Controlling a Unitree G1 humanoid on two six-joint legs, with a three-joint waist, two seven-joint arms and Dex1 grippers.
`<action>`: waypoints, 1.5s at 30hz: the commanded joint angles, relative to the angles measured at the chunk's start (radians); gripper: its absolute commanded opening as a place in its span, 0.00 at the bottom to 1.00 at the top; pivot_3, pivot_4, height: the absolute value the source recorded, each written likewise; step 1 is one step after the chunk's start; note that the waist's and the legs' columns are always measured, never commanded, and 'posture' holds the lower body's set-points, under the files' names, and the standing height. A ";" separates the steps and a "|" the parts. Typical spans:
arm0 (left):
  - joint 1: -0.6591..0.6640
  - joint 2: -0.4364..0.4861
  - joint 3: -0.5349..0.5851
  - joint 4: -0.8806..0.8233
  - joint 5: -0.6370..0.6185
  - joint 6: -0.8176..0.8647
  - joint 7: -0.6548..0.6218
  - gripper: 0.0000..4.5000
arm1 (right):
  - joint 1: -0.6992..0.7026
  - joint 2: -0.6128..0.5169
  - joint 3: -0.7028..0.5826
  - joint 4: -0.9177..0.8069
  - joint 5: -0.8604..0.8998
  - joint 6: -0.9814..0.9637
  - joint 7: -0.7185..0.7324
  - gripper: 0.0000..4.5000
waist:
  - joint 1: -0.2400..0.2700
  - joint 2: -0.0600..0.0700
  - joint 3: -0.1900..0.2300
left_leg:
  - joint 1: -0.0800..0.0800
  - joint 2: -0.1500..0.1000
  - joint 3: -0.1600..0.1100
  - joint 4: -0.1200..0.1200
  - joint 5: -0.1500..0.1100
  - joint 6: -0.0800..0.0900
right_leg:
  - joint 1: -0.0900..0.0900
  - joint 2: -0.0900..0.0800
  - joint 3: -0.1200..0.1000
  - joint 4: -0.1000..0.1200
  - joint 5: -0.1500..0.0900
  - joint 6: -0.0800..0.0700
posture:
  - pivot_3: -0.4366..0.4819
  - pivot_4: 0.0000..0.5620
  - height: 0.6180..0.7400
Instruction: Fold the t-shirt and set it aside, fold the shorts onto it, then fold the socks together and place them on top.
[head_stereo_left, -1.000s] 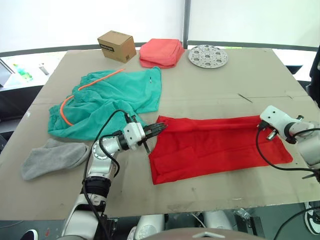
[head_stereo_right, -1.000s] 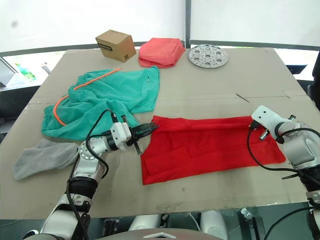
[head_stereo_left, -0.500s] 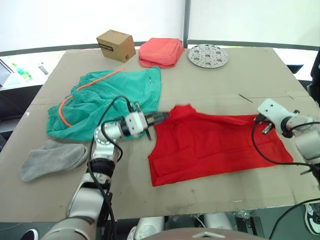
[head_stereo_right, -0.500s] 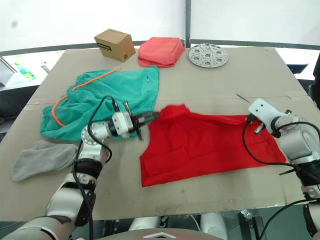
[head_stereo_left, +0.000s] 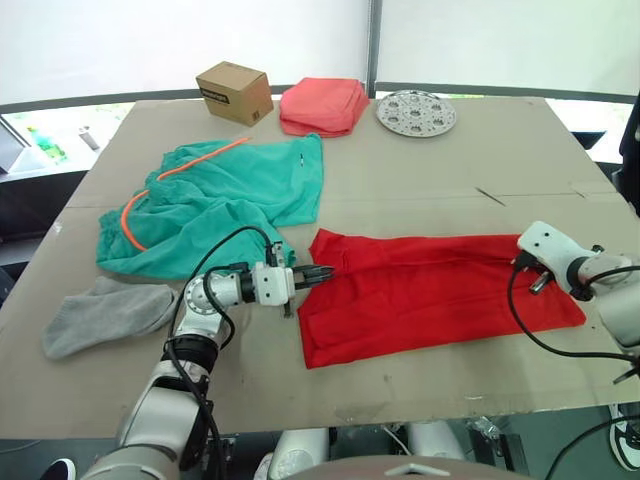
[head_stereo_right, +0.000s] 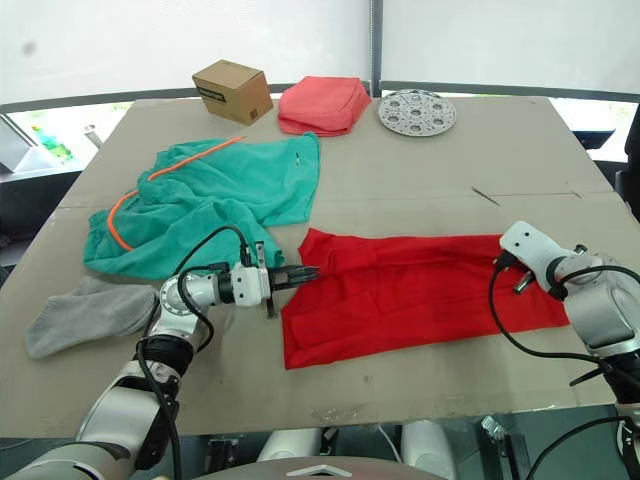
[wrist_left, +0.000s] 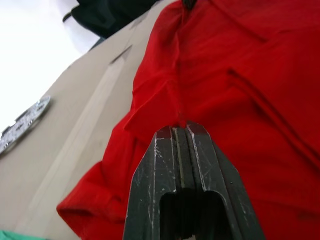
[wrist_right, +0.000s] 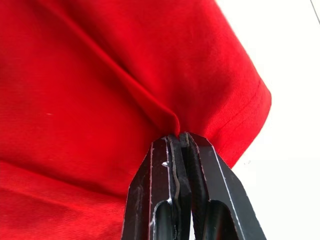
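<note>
The red t-shirt (head_stereo_left: 430, 290) lies on the table as a long folded band. My left gripper (head_stereo_left: 326, 271) is at its left end, low over the table, shut on a pinch of red cloth (wrist_left: 176, 107). My right gripper (head_stereo_left: 524, 264) is at the shirt's right end, shut on a ridge of the fabric (wrist_right: 165, 117) near a sleeve hem. The teal shorts (head_stereo_left: 215, 200) with an orange cord lie spread to the back left of the shirt. Grey socks sit near the front left edge.
A cardboard box (head_stereo_left: 234, 92), a folded coral-pink cloth (head_stereo_left: 322, 105) and a round perforated metal plate (head_stereo_left: 415, 112) stand along the far edge. The brown table (head_stereo_left: 420, 190) has bare room between the shirt and those things.
Half a second ago my left gripper held the shirt's left end raised in a hump. It has come down and toward the front, and the shirt lies flat. The right gripper moved slightly.
</note>
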 joint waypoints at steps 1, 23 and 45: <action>-0.020 0.011 0.021 0.018 0.000 0.033 0.045 0.21 | -0.007 0.005 -0.060 -0.016 0.032 0.003 -0.005 0.00 | 0.000 0.000 0.000 | 0.000 0.000 0.000 0.000 0.000 0.000 | 0.000 0.000 0.000 0.000 0.000 0.000 | 0.48 0.27 1.00; 0.175 -0.043 0.087 -0.712 -0.305 1.215 0.359 0.84 | -0.198 0.219 -0.118 0.047 0.221 0.234 -0.143 0.01 | -0.024 -0.002 -0.001 | 0.000 0.000 -0.002 -0.002 0.000 0.000 | 0.000 0.000 0.000 0.001 0.000 0.000 | 0.48 0.27 1.00; 0.186 0.012 0.071 -0.761 -0.303 1.570 0.383 0.47 | -0.151 0.253 -0.098 -0.014 0.248 0.251 -0.189 0.00 | -0.024 -0.002 -0.001 | 0.001 0.000 -0.002 -0.004 0.000 0.000 | 0.000 0.001 0.001 0.000 0.000 0.000 | 0.48 0.27 1.00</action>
